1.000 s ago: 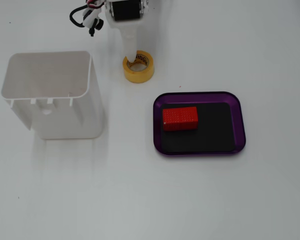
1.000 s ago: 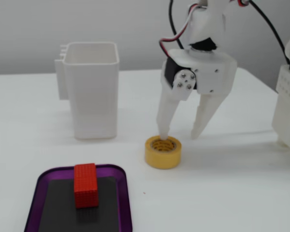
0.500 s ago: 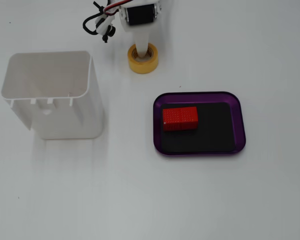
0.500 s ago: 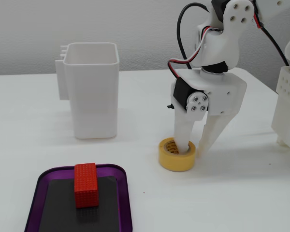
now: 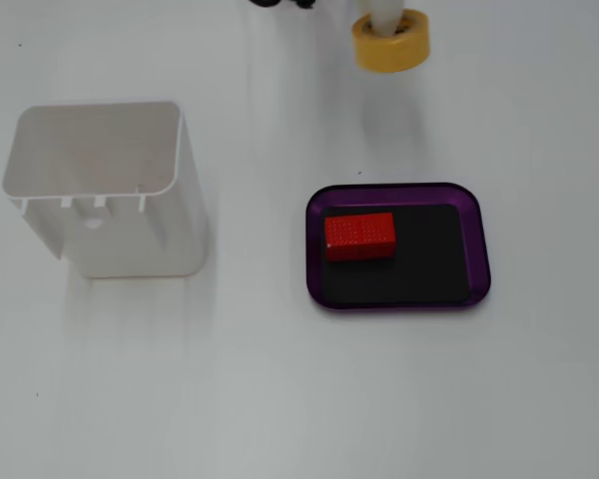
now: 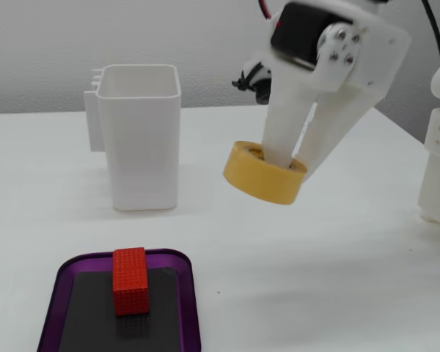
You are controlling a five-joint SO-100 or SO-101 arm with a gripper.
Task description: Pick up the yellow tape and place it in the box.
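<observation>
The big white table (image 5: pixel 280 399) fills both fixed views; on it stands the tall white plastic open-topped container (image 5: pixel 105 190), well apart from everything else; it is not part of the job.

Next in size is the box (image 5: pixel 479 249), a flat purple tray with round corners and a black floor; it lies on the table near the front in a fixed view (image 6: pixel 62 293); a small red block (image 5: pixel 359 236) with a bumpy skin sits inside it, toward the left side in the view from above; the rest of the black floor is bare.

The white two-finger gripper (image 6: pixel 290 158) hangs above the table; one finger goes down through the hole of the roll and the other finger is outside the wall, so it is pinching the wall of the yellow tape (image 6: pixel 262 173); the small yellow tape roll is up in the air, tilted, with a pale inside; in the view from above it is at the top edge (image 5: pixel 391 45), well apart from the box.

What could go wrong, I think: the roll hangs crooked by just one side, so a quick swing could make it slip out and roll away; if it is let go too soon it may miss the box; it could also land on the red block and bounce out.
</observation>
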